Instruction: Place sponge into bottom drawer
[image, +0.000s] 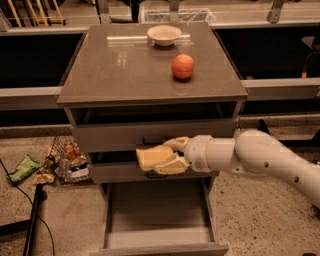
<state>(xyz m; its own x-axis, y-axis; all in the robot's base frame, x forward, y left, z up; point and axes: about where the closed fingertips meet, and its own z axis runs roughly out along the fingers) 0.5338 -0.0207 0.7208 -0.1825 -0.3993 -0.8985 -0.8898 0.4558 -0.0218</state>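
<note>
The pale-yellow sponge (151, 157) is held in my gripper (167, 155), in front of the middle drawer face and above the bottom drawer. The gripper's fingers (170, 166) are shut on the sponge's right side. My white arm (250, 155) reaches in from the right. The bottom drawer (159, 236) is pulled out and open, showing a plain grey floor with nothing in it. The sponge hangs above the drawer's back part.
An orange ball (183, 66) and a white bowl (164, 35) sit on the grey cabinet top (115, 65). A wire basket of packets (67, 160) and a green wrapper (22, 168) lie on the floor at left, beside a black cable (31, 210).
</note>
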